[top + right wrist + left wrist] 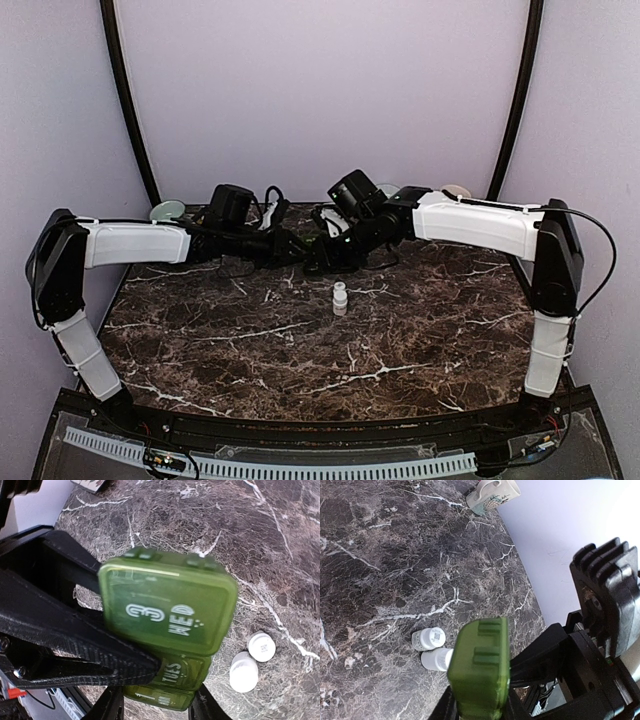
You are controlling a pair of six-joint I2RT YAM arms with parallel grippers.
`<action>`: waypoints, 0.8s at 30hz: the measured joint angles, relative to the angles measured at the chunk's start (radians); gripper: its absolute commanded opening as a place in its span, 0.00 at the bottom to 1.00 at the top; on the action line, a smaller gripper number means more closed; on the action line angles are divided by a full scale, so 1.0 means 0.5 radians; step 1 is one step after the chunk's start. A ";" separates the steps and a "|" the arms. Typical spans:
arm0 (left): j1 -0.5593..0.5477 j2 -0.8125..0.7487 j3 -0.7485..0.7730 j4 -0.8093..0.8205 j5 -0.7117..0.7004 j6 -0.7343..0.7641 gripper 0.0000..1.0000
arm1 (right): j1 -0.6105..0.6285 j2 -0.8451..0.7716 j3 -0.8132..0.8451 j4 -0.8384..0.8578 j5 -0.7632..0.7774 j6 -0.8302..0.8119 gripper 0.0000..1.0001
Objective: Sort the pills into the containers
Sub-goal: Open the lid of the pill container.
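A green weekly pill organizer [167,610] is held in the air between both grippers at the back middle of the table. Its MON and TUES lids are down and the WED lid stands raised. My right gripper [157,707] is shut on the organizer's body near the MON end. My left gripper [480,710] is shut on the organizer [480,670], its black fingers [100,655] around the WED lid. In the top view the left gripper [298,250] and the right gripper [326,256] meet. Two white pill bottles [340,298] stand close together on the marble below; they also show in both wrist views [429,639] [243,671].
A patterned mug [492,492] lies at the back edge of the dark marble table [300,350]. A pale bowl [167,210] sits at the back left and a beige cup [457,190] at the back right. Purple walls close in the table.
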 measured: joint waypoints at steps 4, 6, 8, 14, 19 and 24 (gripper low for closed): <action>-0.001 0.002 0.003 -0.011 -0.010 0.000 0.00 | 0.000 0.002 0.002 -0.005 0.009 0.002 0.15; -0.005 0.004 0.009 -0.018 -0.020 0.000 0.00 | 0.000 0.002 0.006 -0.014 0.012 0.002 0.08; -0.008 0.004 0.009 -0.020 -0.031 0.000 0.00 | 0.000 0.007 0.014 -0.024 0.015 0.002 0.04; -0.031 0.016 0.067 -0.103 -0.112 0.001 0.00 | -0.001 0.029 0.053 -0.061 0.046 0.002 0.00; -0.064 0.031 0.144 -0.192 -0.236 0.005 0.00 | -0.001 0.054 0.113 -0.115 0.106 0.001 0.00; -0.110 0.058 0.203 -0.256 -0.397 0.006 0.00 | 0.000 0.072 0.130 -0.140 0.169 0.000 0.00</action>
